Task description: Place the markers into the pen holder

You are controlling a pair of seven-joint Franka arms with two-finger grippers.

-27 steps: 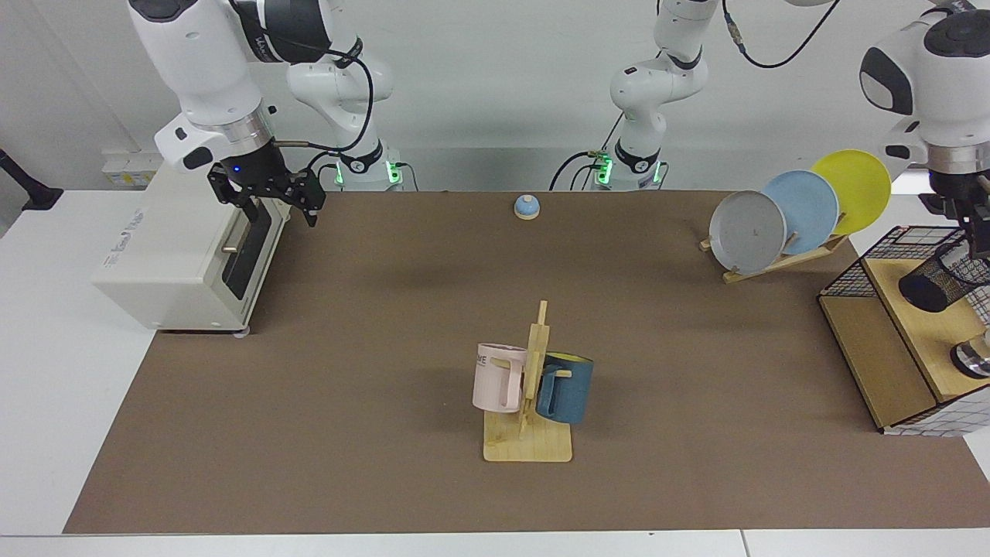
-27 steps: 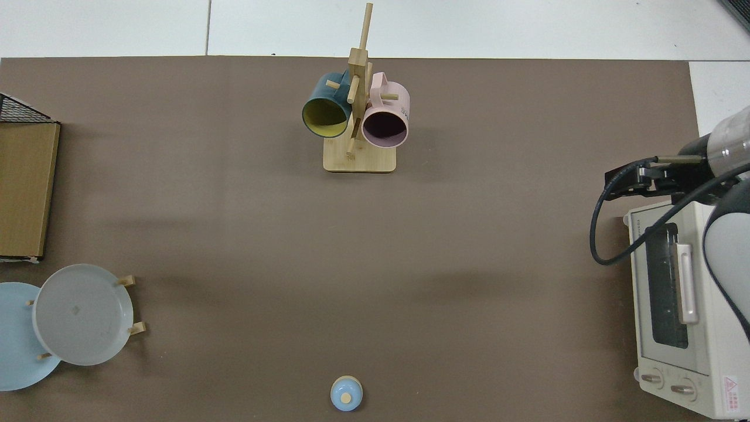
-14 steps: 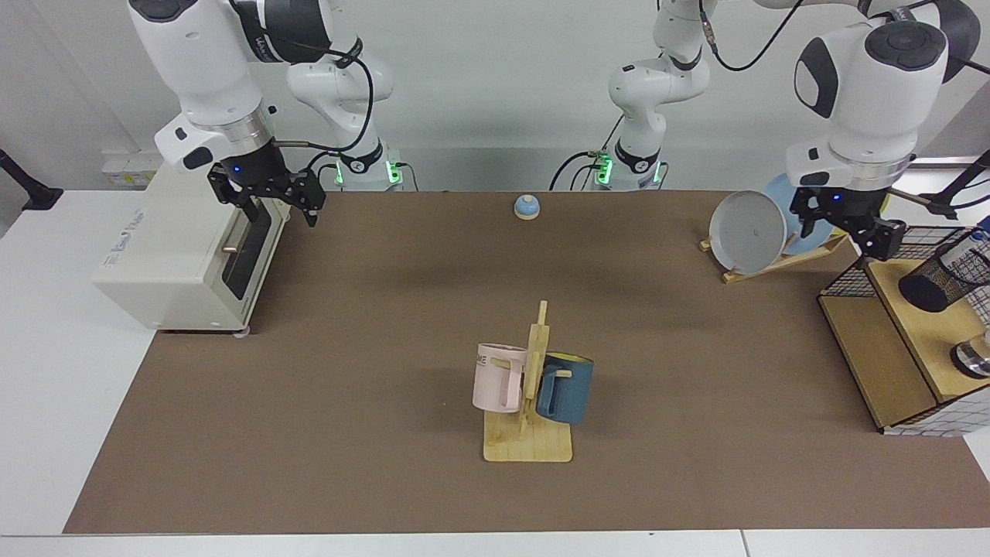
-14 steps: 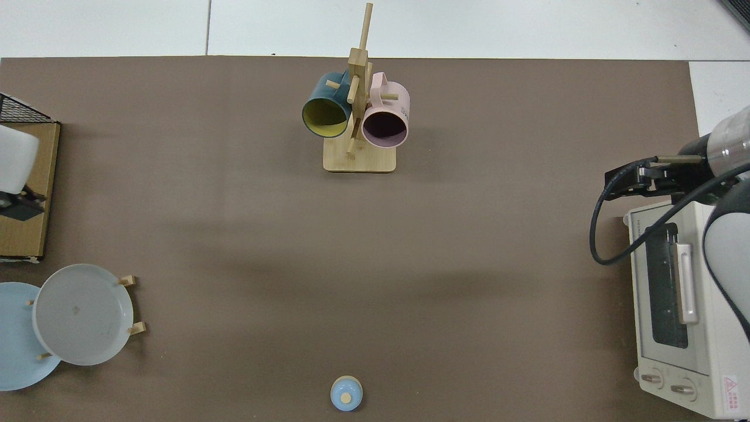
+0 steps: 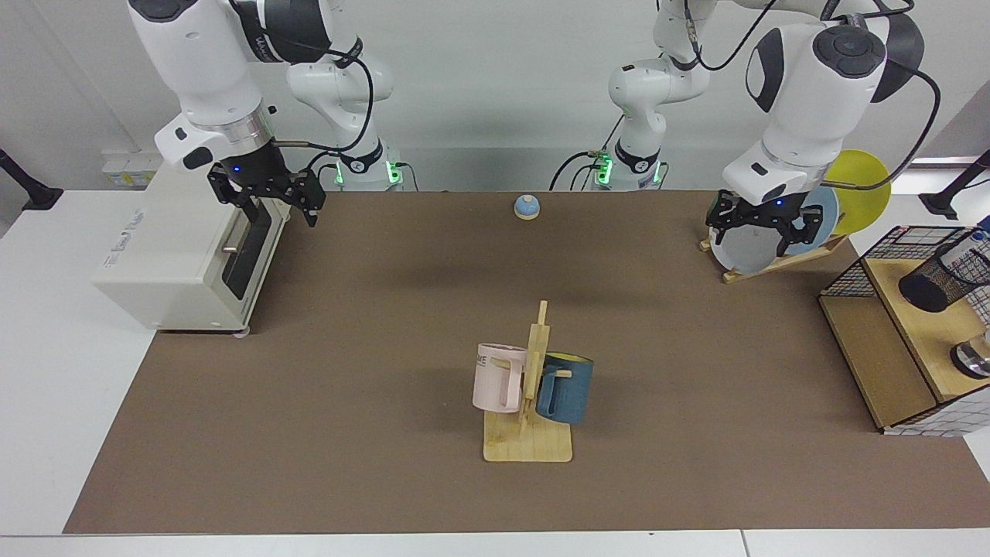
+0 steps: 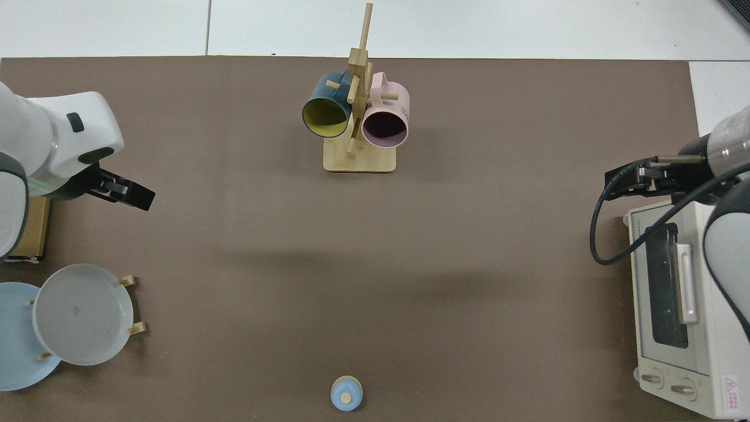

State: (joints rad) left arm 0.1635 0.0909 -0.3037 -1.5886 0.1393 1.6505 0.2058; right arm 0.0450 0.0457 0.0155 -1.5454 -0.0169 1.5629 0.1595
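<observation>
On the bench, the mug rack stood at the middle front, with the bell far behind it. In the facing view the toaster oven sat at the left edge, the plate rack at back right (plates leaning on it), and the wire basket at far right, with the pen holder tilted in it.

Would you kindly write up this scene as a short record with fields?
marker: white barrel and blue end show at the pen holder, seemingly inside it
pen holder: in the wire basket at the table's edge
left end effector: open, empty, in front of the grey plate
right end effector: open, empty, waiting by the toaster oven
task state: appears done
</observation>
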